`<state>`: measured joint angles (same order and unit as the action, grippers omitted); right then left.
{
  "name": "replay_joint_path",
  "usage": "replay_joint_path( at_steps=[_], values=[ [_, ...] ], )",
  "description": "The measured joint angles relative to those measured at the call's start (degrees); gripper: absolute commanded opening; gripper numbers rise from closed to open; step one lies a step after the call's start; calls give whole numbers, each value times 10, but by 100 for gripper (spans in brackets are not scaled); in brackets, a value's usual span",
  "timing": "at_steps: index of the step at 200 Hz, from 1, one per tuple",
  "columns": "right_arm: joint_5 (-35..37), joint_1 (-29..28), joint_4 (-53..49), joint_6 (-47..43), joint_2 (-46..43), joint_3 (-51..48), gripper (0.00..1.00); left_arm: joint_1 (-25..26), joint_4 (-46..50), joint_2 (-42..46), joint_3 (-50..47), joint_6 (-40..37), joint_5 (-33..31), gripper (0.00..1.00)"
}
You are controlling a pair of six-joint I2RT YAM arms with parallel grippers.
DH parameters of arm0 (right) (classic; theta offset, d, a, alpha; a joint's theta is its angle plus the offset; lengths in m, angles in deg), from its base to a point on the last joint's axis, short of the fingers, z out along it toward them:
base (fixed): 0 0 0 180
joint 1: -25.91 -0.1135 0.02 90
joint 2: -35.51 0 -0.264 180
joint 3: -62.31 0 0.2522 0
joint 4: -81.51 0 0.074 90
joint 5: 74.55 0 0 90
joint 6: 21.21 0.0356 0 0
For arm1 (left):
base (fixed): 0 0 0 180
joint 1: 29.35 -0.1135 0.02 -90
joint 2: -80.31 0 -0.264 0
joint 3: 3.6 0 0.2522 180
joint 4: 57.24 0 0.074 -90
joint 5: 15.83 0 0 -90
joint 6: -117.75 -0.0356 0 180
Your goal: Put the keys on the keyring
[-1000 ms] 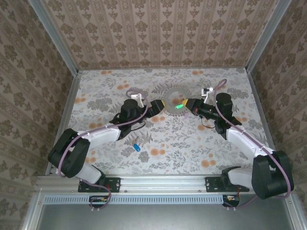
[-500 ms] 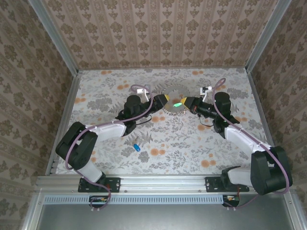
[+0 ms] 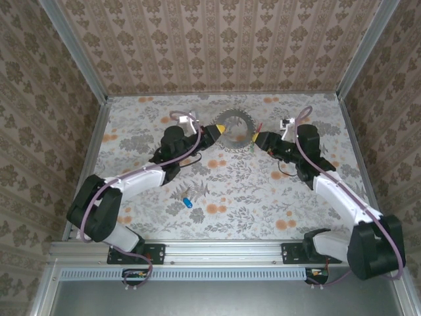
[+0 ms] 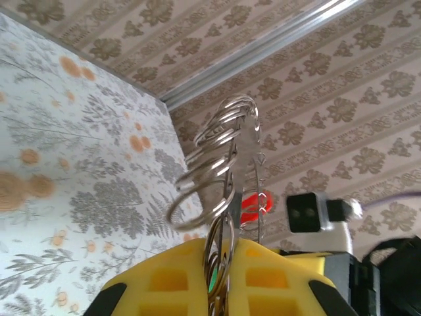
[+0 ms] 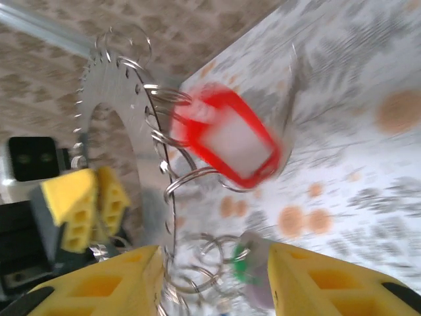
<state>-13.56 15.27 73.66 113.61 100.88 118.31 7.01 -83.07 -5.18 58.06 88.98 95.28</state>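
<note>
Between the left gripper's (image 4: 220,260) yellow fingers (image 4: 164,280) sits the edge of the keyring (image 5: 112,76), clamped tight and held roughly level above the table (image 3: 263,197). That grip seems meant to present the ring's open side to the other arm, so that keys can be threaded on from there. Above the clamped fingers a stack of small split rings (image 4: 210,171) fans out along the ring's rim. They look like the loops that carry the keys.

Just ahead of the right gripper (image 5: 210,283), whose jaws stand apart with nothing pinched, hangs the red key (image 5: 230,141) on one of those loops. Lower down, between the two parted fingers and close to the right-hand one, lies the green key (image 5: 242,270). My reading is that this gripper is released so the key can hang from the ring by itself.

Well behind the left gripper, back towards the arm bases, the blue key (image 3: 187,201) lies loose on the table, not yet on the ring.

Much is hard to make out. The right wrist view is smeared, so the red key shows as a blurred plastic head with no blade visible. The green key is half covered by loops, and I cannot tell whether it is truly threaded on. From above, the ring is too small to count what hangs from it.
</note>
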Motion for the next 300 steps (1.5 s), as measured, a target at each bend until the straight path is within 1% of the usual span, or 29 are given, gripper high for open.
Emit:
replay_joint_path(
  at_steps=[24,30,44,59,83,97,116,139,159,178,191,239,254,300],
  values=[
    [100,1,-71,-87,-56,1,52,-23,148,37,55,-47,-3,0],
    [118,1,-77,-104,-67,0,55,-28,172,47,68,-58,-2,0],
    [150,2,-68,-136,-94,-13,50,-41,205,68,86,-74,7,0],
    [152,2,-36,-170,-120,-39,48,-54,239,78,109,-95,29,0],
    [120,0,5,-226,-132,-61,38,-63,330,75,173,-156,77,0],
    [105,-9,19,-266,-132,-61,37,-64,367,75,204,-189,100,0],
    [97,-42,38,-331,-132,-61,37,-64,379,75,223,-212,132,0],
    [93,-96,72,-413,-135,-69,31,-65,385,75,227,-225,157,0],
    [93,-132,107,-473,-146,-91,26,-65,395,75,231,-232,171,0],
    [93,-159,119,-524,-149,-100,26,-65,404,75,238,-238,180,0],
    [93,-175,123,-551,-149,-101,23,-64,405,75,243,-242,184,0],
    [96,-229,178,-602,-132,-102,23,-64,407,75,250,-254,186,0],
    [106,-244,198,-612,-116,-102,25,-63,408,75,250,-256,186,0],
    [150,-260,238,-628,-68,-102,27,-60,409,75,251,-267,187,0]
  ],
)
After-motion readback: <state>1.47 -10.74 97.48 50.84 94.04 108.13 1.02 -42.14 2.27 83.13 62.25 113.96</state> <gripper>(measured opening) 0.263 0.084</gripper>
